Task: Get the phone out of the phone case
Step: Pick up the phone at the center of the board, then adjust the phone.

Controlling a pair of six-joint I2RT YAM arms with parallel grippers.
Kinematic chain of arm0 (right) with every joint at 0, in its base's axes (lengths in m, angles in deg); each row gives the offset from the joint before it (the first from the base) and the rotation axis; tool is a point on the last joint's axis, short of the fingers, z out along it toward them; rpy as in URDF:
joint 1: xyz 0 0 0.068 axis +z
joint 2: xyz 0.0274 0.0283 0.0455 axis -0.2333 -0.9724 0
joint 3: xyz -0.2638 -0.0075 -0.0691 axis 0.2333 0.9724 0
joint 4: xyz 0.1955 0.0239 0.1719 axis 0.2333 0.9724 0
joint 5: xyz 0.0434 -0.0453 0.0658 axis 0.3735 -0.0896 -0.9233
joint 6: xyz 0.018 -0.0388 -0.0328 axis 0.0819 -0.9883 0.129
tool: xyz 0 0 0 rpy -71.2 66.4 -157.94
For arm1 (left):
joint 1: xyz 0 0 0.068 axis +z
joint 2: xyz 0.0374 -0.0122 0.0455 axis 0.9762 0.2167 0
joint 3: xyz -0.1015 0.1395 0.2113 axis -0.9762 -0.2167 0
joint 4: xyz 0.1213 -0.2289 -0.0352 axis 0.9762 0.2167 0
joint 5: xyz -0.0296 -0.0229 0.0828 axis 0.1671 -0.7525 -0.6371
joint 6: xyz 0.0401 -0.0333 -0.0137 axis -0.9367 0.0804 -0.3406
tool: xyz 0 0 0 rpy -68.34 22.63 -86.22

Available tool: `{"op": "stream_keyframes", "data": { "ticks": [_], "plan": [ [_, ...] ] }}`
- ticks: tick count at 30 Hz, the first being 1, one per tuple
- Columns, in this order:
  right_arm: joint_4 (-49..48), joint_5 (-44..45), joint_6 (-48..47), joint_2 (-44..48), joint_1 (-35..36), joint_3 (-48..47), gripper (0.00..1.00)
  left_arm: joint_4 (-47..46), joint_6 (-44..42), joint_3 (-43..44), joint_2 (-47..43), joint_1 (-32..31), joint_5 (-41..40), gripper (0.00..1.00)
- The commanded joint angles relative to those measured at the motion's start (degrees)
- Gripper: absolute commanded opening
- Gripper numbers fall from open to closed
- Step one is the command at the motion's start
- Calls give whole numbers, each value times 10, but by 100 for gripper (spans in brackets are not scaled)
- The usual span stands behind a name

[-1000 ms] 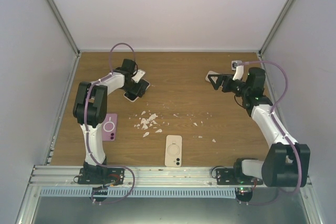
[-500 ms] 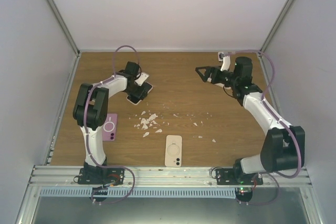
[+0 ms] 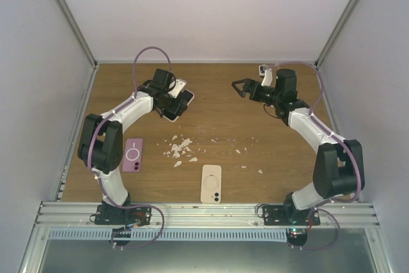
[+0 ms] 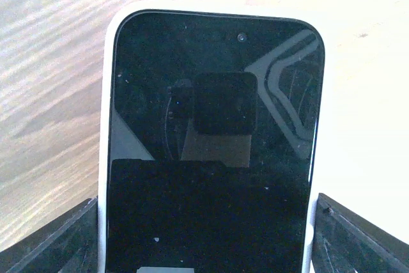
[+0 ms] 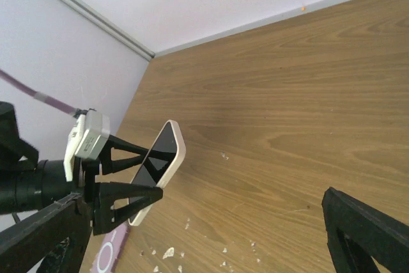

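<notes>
The left arm rose from its near base and bent at the elbow toward the far left, its hand [image 3: 174,97] clamped across the sides of the cased phone [image 4: 211,158], holding it tilted. The right arm extended to the far right, its hand [image 3: 238,89] wide open and empty, pointing left toward the other hand.

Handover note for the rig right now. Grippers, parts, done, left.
Left gripper: shut on the phone, holding it tilted above the table.
Right gripper: open, empty, in the air facing the phone, not touching it.
White case: still wraps the phone's edges.
Done: cased phone picked up.
Left: right gripper takes the case, phone comes out.
Also on the table: purple unit, cream unit, white scraps.
</notes>
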Motion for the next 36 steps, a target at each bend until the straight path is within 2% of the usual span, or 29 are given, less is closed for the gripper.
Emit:
{"op": "stream_keyframes", "data": {
  "ticks": [1, 17, 22, 28, 32, 36],
  "plan": [
    [-28, -15, 57, -10, 12, -9, 97, -45, 19, 17, -48, -30, 8, 52],
    [-70, -16, 100, -7, 77, 15, 84, -75, 25, 53, -116, -125, 4, 51],
    [-87, -36, 133, -13, 79, 13, 68, -71, 26, 65, -123, -140, -2, 51],
    [-112, -51, 158, -10, 94, 26, 63, -73, 20, 74, -129, -154, -15, 51],
    [-124, -51, 164, -7, 104, 30, 55, -69, 19, 85, -131, -163, -19, 51],
    [-121, -49, 166, -9, 105, 26, 40, -69, 15, 89, -133, -173, -26, 51]
  ]
}}
